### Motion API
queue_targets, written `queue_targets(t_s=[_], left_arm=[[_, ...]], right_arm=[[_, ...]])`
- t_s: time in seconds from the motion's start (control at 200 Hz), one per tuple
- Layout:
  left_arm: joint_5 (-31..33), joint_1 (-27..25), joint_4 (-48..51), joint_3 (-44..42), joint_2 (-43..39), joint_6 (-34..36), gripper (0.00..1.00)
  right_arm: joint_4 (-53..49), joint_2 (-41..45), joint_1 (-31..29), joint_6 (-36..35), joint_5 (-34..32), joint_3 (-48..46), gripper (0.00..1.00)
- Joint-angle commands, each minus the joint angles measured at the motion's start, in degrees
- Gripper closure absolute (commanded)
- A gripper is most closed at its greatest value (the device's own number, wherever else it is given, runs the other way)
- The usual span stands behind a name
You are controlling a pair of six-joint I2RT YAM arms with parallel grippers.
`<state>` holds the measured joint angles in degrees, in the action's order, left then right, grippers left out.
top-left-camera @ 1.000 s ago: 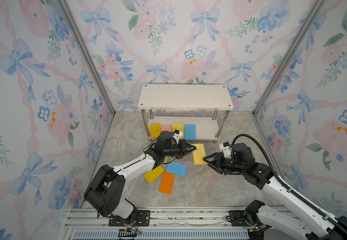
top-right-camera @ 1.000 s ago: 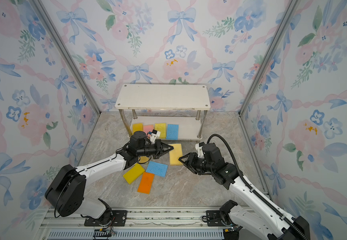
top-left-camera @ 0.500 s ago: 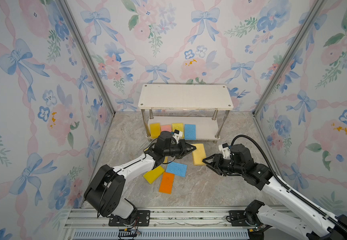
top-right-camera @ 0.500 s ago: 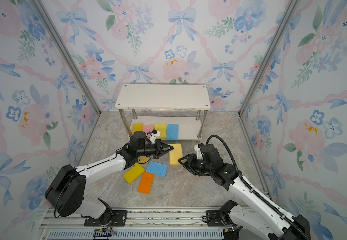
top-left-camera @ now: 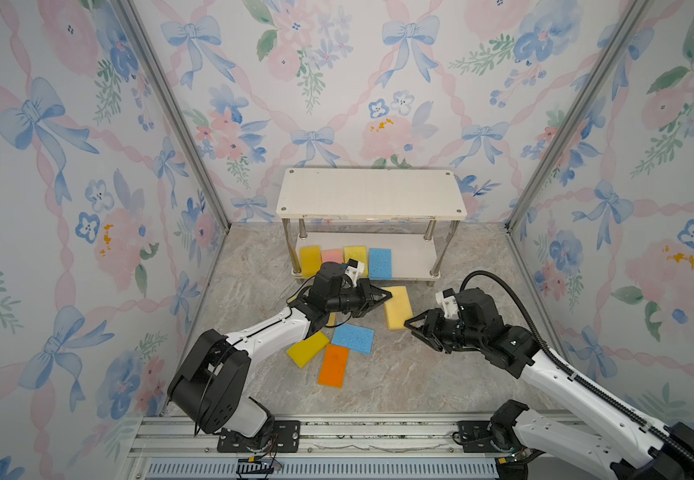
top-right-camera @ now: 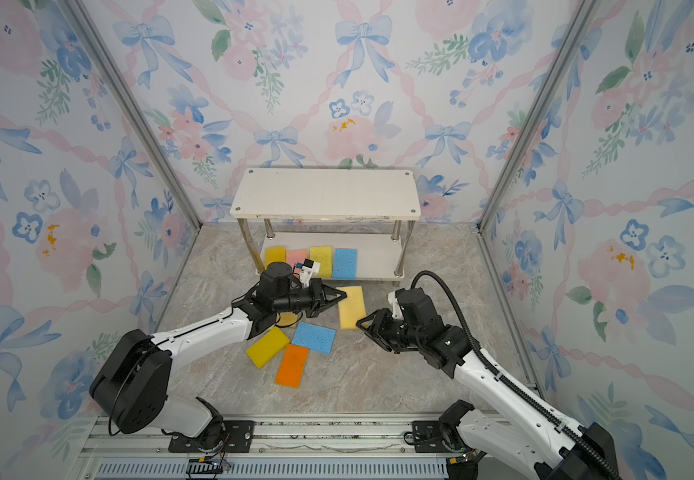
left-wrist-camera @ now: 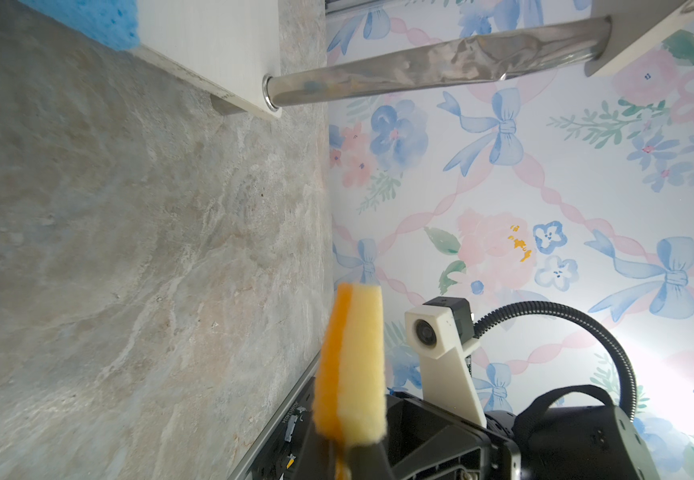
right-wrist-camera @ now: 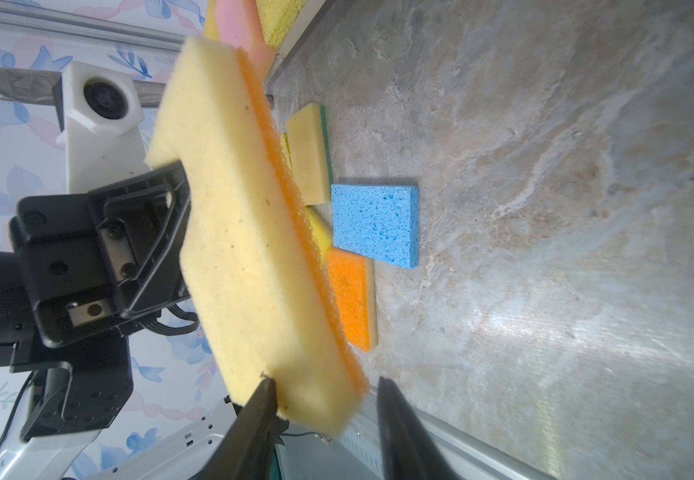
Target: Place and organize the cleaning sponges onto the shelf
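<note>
Right wrist view: we see the orange-backed yellow sponge (right-wrist-camera: 245, 232), gripped by the left end effector (right-wrist-camera: 189, 172), running lengthwise between the parted jaws of the right end effector (right-wrist-camera: 324, 386).

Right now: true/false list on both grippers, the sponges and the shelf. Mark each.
1. The left gripper is shut on one end of the pale yellow sponge. True.
2. The right gripper is clamped on that sponge too. False: its jaws straddle the sponge's other end, with a gap on one side.
3. Two sponges lie on the top board of the shelf. False: that board is bare; the row of sponges sits on the lower board.
4. An orange sponge lies flat on the floor. True.
5. The blue sponge on the lower board is at the row's right end in both top views. True.
</note>
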<state>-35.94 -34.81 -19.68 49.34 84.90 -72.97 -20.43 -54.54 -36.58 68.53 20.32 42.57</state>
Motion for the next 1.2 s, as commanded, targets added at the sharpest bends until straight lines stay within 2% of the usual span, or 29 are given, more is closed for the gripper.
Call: queue_targets(t_s=[0.0,0.275,0.395,0.645,0.815,1.055,1.195], left_arm=[[0.08,0.33,-1.52,-0.12,-1.68,-0.85,1.00],[-0.06,0.27,-1.58,-0.21,-1.67,-0.54,1.00],[-0.42,0.35,-1.54,-0.34,-1.41,-0.50,0.98],[0.17,1.44,-0.71,-2.57,-3.65,-0.35,0.30],[3.90,4.28,12.31,-2.03,-8.93,6.35,0.03],[7.38,11.36,20.71,-9.74,-21.69,7.49,0.02],[6.46,14.80,23.15,-14.43,-27.49,7.58,0.02]], right_arm=[[0.60,0.23,-0.69,0.29,-1.50,0.19,0.64],[-1.66,1.76,-0.60,0.22,-3.46,0.41,0.81],[-2.88,2.29,-0.52,0.08,-5.68,0.92,0.85],[-4.40,-0.34,-0.25,-1.32,-9.79,2.79,0.90],[-2.06,-3.86,2.38,-1.72,-11.64,3.56,0.92],[1.91,-14.27,6.79,-6.26,-12.91,10.50,0.92],[6.25,-19.95,8.75,-6.95,-15.47,13.97,0.92]])
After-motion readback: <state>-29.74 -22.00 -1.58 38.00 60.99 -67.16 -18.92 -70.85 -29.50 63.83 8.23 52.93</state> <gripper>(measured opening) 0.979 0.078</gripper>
